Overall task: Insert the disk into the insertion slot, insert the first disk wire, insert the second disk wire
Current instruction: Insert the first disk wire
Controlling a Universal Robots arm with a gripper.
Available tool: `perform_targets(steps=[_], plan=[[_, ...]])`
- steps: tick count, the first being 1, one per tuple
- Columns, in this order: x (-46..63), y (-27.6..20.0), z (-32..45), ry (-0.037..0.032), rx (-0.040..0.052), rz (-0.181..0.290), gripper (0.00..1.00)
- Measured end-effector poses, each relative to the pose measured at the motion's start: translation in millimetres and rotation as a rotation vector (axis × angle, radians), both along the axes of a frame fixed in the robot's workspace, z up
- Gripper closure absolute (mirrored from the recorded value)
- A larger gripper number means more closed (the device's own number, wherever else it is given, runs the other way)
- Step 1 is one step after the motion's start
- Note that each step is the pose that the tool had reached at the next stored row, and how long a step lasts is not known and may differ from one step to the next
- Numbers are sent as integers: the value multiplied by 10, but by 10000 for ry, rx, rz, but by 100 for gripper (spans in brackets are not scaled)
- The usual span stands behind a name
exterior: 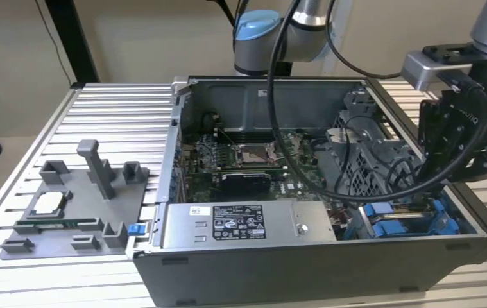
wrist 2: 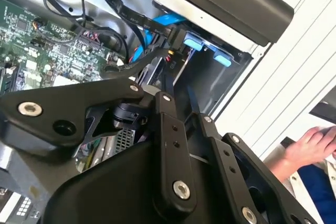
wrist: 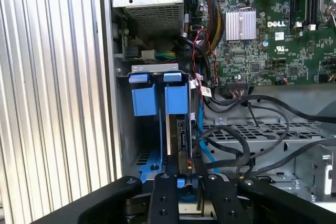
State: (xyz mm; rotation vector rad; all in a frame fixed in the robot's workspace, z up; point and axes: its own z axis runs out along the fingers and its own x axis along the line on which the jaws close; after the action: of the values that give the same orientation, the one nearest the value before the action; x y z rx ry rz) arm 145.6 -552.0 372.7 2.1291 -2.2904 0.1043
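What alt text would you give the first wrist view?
The black gripper hovers close to the insertion slot, a grey metal bay with blue tabs, inside an open computer case. A green motherboard and black cables lie beside it.

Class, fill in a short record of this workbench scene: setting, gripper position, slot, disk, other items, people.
Setting: open computer case on a slatted metal table
Gripper position: gripper hangs over the insertion slot, at the case's end on the exterior view's right
Slot: grey metal bay with blue tabs
Disk: cannot tell whether the disk is seated
Other items: labelled power-supply box, motherboard, grey fixture on the exterior view's left
People: a hand beside the table
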Motion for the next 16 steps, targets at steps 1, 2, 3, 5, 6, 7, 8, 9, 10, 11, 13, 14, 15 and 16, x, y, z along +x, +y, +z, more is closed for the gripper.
perform_targets(steps=[1, 2, 3, 5, 6, 7, 8, 9, 10, 11, 13, 14, 15, 16], plan=[[16, 0, 1, 37, 2, -1, 0], [36, 0, 4, 89, 2, -1, 0], [58, 0, 8, 145, 2, -1, 0], [107, 0, 16, 288, 2, -1, 0], [132, 0, 20, 365, 3, 0, 0], [155, 0, 25, 442, 2, 0, 0], [177, 0, 28, 523, 2, -1, 0], [199, 0, 31, 603, 2, -1, 0], [221, 0, 33, 680, 2, -1, 0], [243, 0, 34, 759, 3, -1, 0], [286, 0, 36, 914, 2, -1, 0], [302, 0, 36, 976, 2, -1, 0], [312, 0, 36, 1012, -4, -1, 0], [313, 1, 36, 1016, -7, 0, 0]])
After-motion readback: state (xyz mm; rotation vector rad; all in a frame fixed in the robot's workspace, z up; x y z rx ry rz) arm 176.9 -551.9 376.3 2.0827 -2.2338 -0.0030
